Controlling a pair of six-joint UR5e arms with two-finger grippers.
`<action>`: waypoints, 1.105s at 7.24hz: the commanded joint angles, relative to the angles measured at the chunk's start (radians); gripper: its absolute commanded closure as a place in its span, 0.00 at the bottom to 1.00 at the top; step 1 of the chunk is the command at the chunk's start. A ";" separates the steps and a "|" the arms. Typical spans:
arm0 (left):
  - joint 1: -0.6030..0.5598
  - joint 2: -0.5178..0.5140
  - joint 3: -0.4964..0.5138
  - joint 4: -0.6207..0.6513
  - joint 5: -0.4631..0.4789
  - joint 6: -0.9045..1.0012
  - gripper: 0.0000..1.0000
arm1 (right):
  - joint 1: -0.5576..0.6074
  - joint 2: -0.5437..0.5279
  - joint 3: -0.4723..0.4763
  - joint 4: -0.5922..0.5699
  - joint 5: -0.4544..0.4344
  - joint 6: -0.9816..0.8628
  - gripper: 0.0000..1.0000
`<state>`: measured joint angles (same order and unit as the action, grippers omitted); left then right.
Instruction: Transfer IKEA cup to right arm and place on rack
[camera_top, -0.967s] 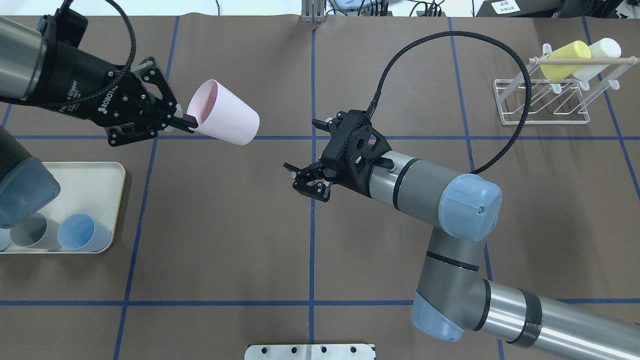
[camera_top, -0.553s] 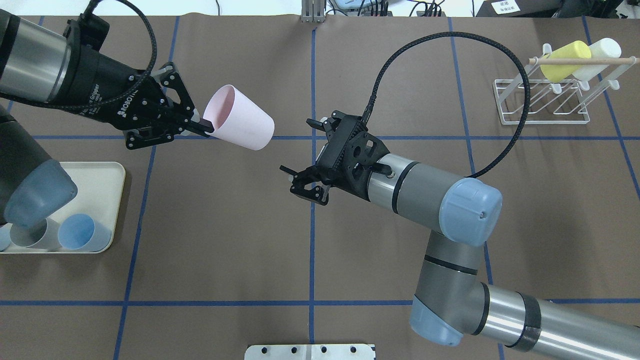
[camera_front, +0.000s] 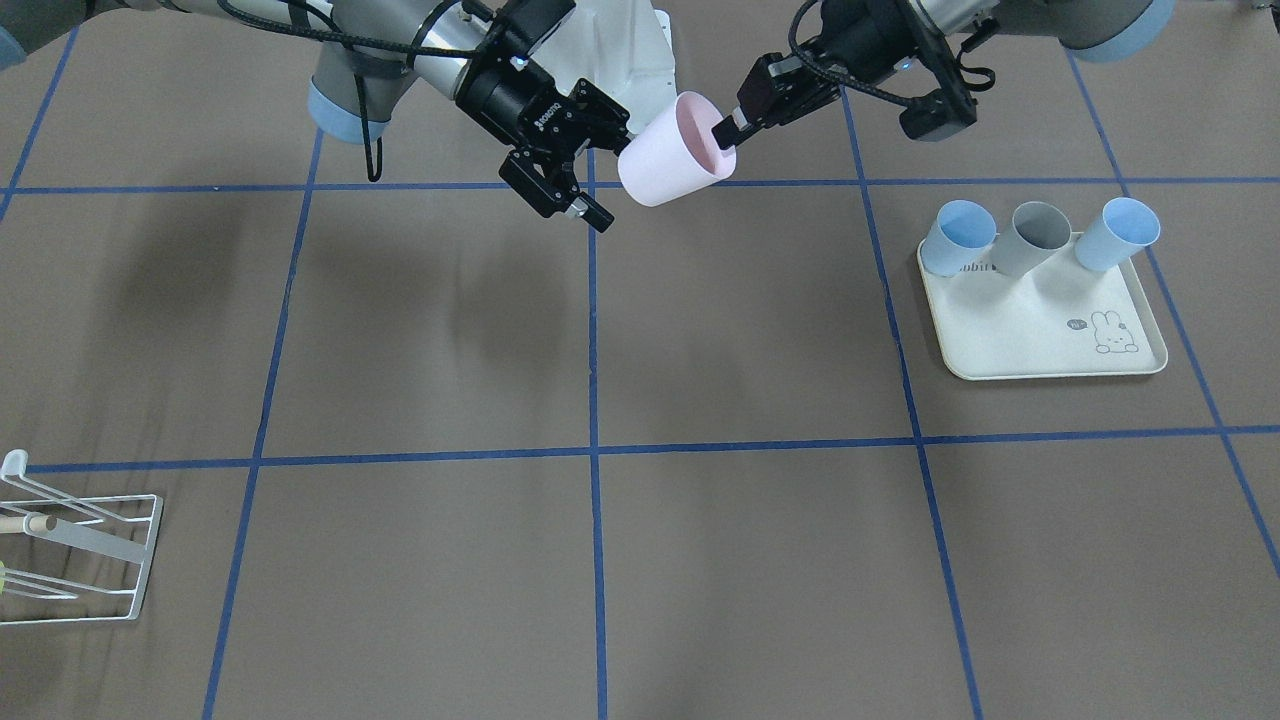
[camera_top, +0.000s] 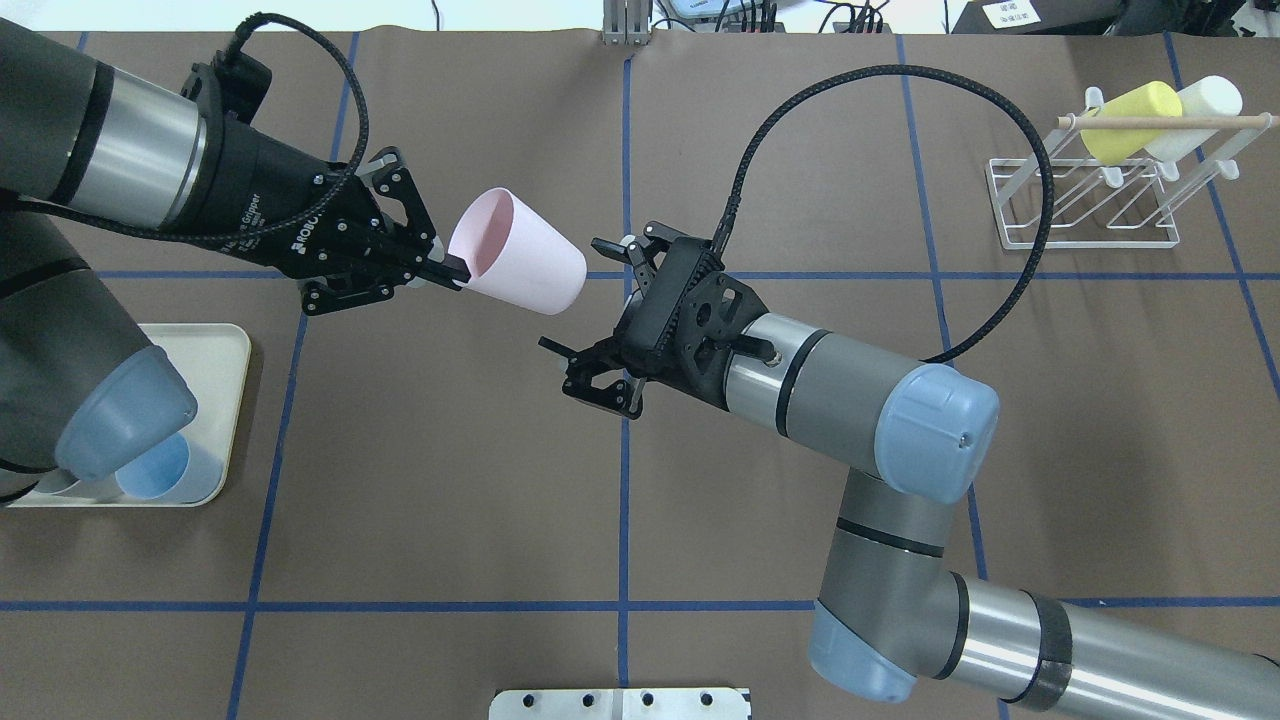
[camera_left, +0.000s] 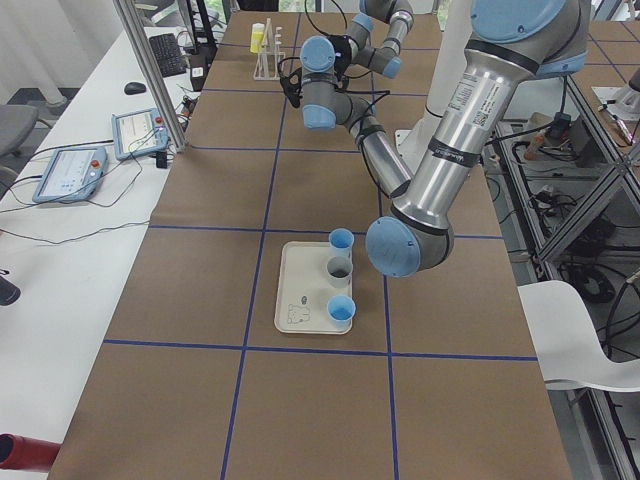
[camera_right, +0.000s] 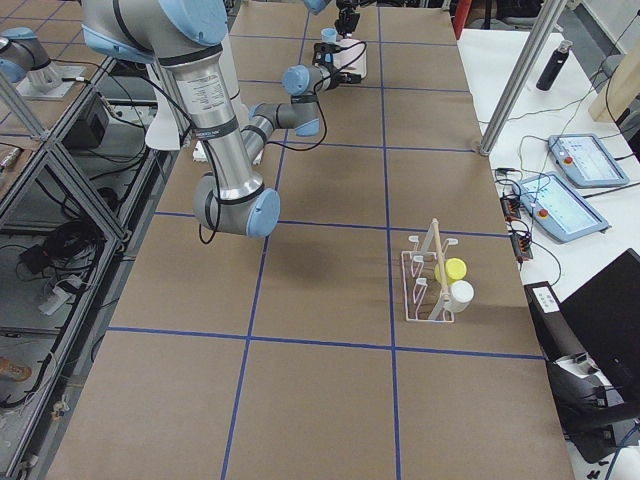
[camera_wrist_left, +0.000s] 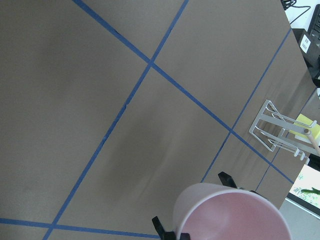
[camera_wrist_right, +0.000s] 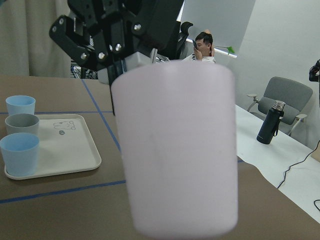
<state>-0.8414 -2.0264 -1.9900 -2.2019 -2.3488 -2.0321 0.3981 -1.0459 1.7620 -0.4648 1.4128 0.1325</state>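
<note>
With left claw (camera_top: 455, 270), gripping cup (camera_top: 525, 265) aloft.
Pinched shut on the rim, one finger inside; with right claw (camera_top: 585, 300) spread wide, just off the base, not touching; lying sideways above table (camera_top: 400, 450), well apart from rack (camera_top: 1085, 215).

Both arms are built alike. The left tool (camera_top: 452, 268) and the right tool (camera_top: 572, 296) are matte black, each an open linkage of flat bars dotted with small pale screws (camera_wrist_right: 118, 47). White ROBOTIQ lettering (camera_top: 308, 222) runs along the body just behind the left tool's fingers. Behind each tool sits a black wrist housing (camera_top: 700, 310), then a silver-grey tube (camera_top: 838, 378) ringed with black bands (camera_top: 790, 372). Farther back from the tool, the joints end in rounded pale blue caps (camera_top: 940, 430). A black braided cable (camera_top: 900, 70) loops out from just behind each tool.
</note>
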 joint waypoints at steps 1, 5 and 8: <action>0.021 -0.008 0.010 -0.001 0.014 0.003 1.00 | -0.001 0.003 0.002 0.002 0.000 -0.005 0.01; 0.028 -0.011 0.010 0.001 0.016 0.003 1.00 | -0.001 0.003 0.014 0.000 -0.002 -0.007 0.01; 0.030 -0.028 0.019 0.005 0.029 0.003 1.00 | -0.002 0.001 0.014 0.001 -0.002 -0.008 0.01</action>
<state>-0.8125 -2.0461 -1.9771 -2.1985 -2.3237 -2.0305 0.3961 -1.0445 1.7763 -0.4644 1.4112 0.1247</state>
